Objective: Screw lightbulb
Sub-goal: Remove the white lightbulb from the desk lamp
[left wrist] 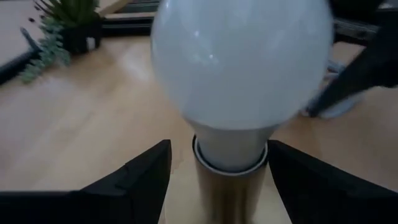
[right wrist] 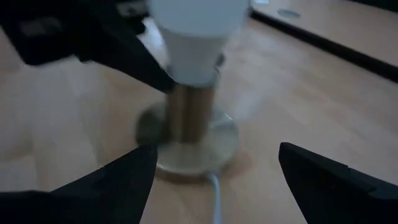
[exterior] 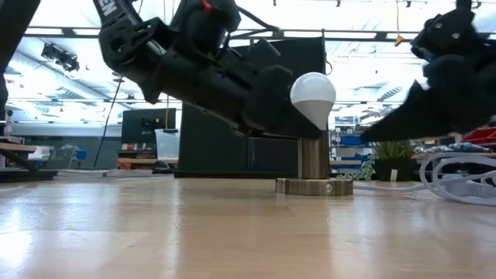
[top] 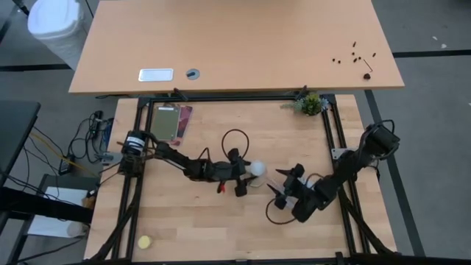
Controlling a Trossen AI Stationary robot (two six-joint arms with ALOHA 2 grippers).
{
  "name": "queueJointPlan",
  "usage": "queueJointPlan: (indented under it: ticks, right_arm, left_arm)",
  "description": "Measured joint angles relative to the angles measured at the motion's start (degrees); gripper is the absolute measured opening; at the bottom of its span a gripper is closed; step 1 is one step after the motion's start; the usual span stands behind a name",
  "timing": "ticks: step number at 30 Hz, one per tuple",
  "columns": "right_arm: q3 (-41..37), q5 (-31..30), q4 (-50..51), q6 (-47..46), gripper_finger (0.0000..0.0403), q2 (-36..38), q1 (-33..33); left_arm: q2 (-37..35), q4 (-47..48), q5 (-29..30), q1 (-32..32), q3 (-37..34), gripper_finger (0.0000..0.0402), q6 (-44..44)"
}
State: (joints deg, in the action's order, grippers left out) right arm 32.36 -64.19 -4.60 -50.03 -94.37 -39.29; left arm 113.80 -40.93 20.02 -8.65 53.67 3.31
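While seated upright in the socket (exterior: 314, 167) mid-frame, lightbulb (exterior: 313, 98) between the part-open left tool (left wrist: 214, 177), right tool (right wrist: 214, 180) open nearby.

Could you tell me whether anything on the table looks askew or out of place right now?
No: the lightbulb sits straight in the socket, in line with the post's axis. The left tool is open around its neck.

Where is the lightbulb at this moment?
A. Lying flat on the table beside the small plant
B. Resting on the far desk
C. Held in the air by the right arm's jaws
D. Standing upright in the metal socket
D: the lightbulb stands upright with its neck seated in the metal socket, whose round base rests on the table.
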Motion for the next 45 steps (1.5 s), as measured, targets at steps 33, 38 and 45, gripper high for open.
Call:
queueJointPlan:
  ticks: [33, 38, 45]
  right_arm:
    - [-11.44, 23.59, -53.91, 29.42, 0.0346, -12.88, 17.43]
    - [-11.46, 23.57, -56.19, 30.10, 0.0346, -14.43, 17.42]
    - [-12.69, 24.06, -53.97, 30.14, 0.0346, -9.08, 16.38]
  left_arm:
    - [-3.46, 23.67, -0.97, -0.02, 8.46, 0.0268, -1.59]
    - [-3.78, 27.36, -0.25, -0.04, 9.34, 0.0268, -1.28]
    - [-3.76, 29.42, -0.16, -0.15, 9.25, 0.0268, -0.06]
